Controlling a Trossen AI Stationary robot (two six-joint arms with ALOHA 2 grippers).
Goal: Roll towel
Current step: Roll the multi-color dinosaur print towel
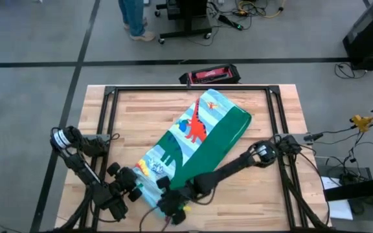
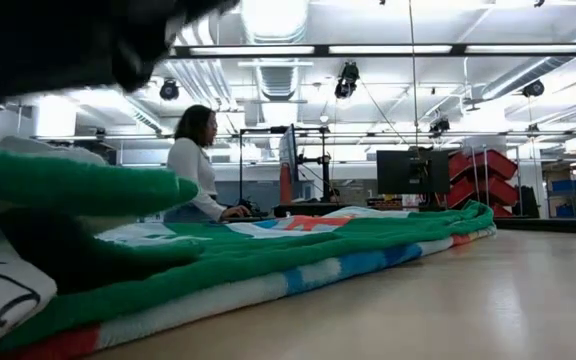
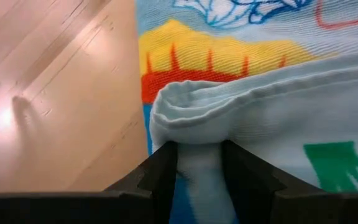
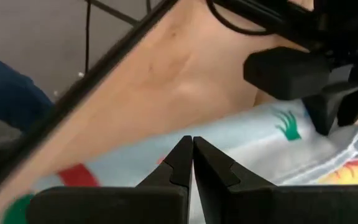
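The towel (image 1: 196, 139) lies folded in a long strip, slanting from the table's near left to its far right. Its green border runs along the right side and dinosaur prints face up. Its near end (image 2: 68, 185) is lifted off the wood. My left gripper (image 1: 136, 188) is at that near end, shut on the cloth (image 3: 241, 118). My right gripper (image 1: 173, 206) hovers just right of it over the near end, its fingers (image 4: 192, 155) shut with nothing showing between them. My left gripper pinches a folded-over lip of the towel's near end (image 3: 197, 152) between its two fingers. Several pale blue layers bulge out just beyond the fingertips. The fingers slant down from the table's near left. The rest of the towel lies flat on the table.
A black metal frame (image 1: 109, 110) edges the wooden tabletop. A red and black box (image 1: 209, 74) lies at the far edge. A person (image 1: 135, 19) stands beyond the table and another (image 2: 196, 165) sits in the room behind. Bare wood (image 1: 271, 194) lies right of the towel.
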